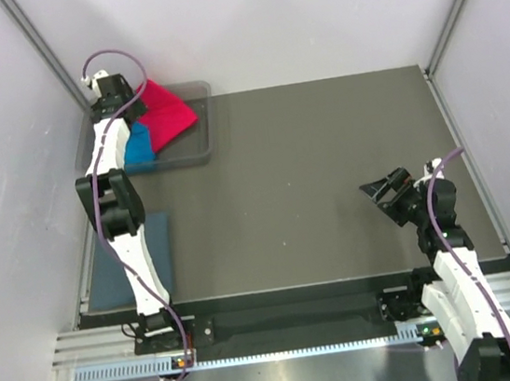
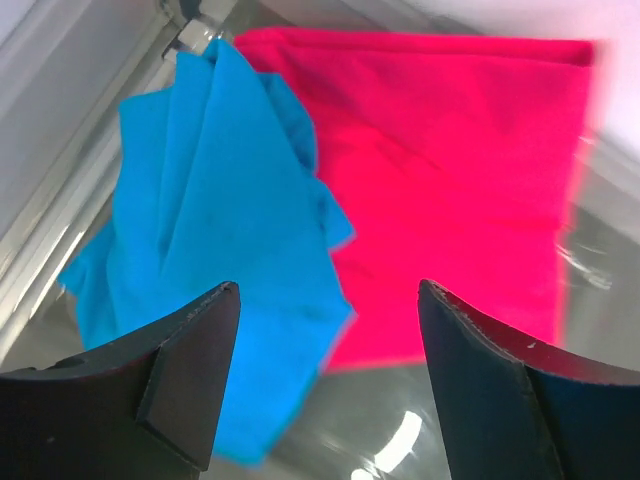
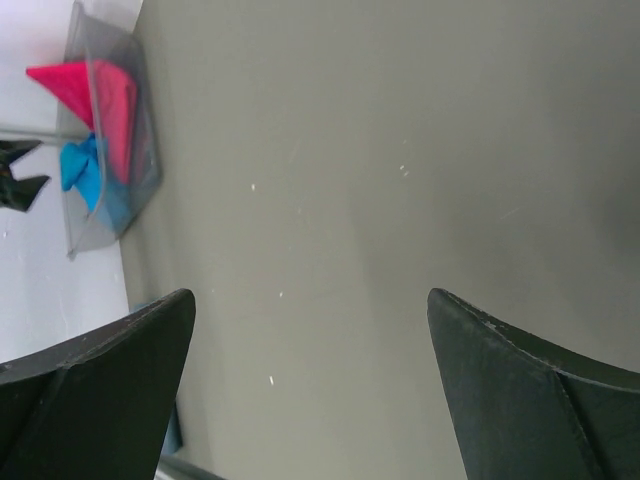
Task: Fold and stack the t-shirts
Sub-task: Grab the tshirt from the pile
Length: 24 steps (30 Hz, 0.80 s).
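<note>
The crimson red t-shirt (image 1: 167,111) and the turquoise-blue t-shirt (image 1: 139,146) lie crumpled in the clear grey tray (image 1: 204,143) at the back left. The slate grey-blue t-shirt (image 1: 158,250) lies flat on the table's left front, partly under the left arm. My left gripper (image 1: 117,98) hovers over the tray, open and empty; in the left wrist view its gap (image 2: 329,300) sits above where the blue shirt (image 2: 210,230) meets the red shirt (image 2: 450,170). My right gripper (image 1: 379,191) is open and empty over bare table at the right (image 3: 311,300).
The dark grey table (image 1: 317,163) is bounded by white walls and metal frame rails. The tray with both shirts also shows far off in the right wrist view (image 3: 145,175).
</note>
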Motion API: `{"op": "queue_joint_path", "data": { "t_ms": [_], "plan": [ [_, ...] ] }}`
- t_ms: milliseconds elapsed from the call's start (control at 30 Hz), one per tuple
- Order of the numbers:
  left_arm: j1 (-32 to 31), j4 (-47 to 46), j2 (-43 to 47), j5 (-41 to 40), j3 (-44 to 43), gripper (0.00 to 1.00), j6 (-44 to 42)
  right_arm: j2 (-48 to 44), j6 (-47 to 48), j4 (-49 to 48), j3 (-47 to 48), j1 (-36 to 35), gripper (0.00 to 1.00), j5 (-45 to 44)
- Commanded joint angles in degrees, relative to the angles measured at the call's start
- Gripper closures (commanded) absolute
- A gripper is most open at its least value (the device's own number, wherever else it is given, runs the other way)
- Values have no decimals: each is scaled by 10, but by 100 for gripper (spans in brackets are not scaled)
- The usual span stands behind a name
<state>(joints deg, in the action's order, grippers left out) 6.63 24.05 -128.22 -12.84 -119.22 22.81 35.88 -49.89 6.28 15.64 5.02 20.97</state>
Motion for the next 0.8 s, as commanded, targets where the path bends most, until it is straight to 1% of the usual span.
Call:
{"op": "queue_joint_path", "data": {
  "t_ms": [0,33,67,167,233,267,300,333,367,400,433,567,600,667,700,767],
  "plan": [
    [11,40,-70,-39,-72,23,-60,17,16,2,34,20,0,-6],
    [11,36,-77,-46,-74,22,-59,27,15,3,35,24,0,-4],
    [13,31,-83,-54,-73,20,-59,32,15,4,37,30,0,-3],
    [14,-1,-98,-65,-63,19,-59,52,8,0,40,37,0,-3],
    [15,-15,-117,-63,-72,20,-59,67,6,-1,45,39,0,-3],
    [16,-15,-123,-61,-80,23,-59,73,6,-3,47,39,1,-2],
    [18,-12,-134,-58,-101,41,-58,79,8,-5,50,39,2,1],
    [18,-8,-136,-56,-113,52,-56,89,10,-6,53,39,2,7],
    [18,-5,-136,-41,-121,66,-53,95,12,-6,55,39,3,11],
    [18,-6,-127,-33,-128,93,-45,99,15,-7,59,39,3,14],
    [18,-6,-118,-20,-128,100,-41,107,18,-7,60,39,4,21],
    [15,-12,-57,15,-111,100,6,108,15,-31,57,36,6,30],
    [14,-12,-28,32,-107,100,25,105,15,-33,59,32,6,30],
    [11,-21,5,55,-100,100,40,104,21,-33,65,11,6,28],
    [6,-26,39,75,-98,100,47,104,35,-28,76,1,6,28],
    [-2,-23,74,91,-95,100,51,99,47,-8,87,-24,5,22]
  ]
}}
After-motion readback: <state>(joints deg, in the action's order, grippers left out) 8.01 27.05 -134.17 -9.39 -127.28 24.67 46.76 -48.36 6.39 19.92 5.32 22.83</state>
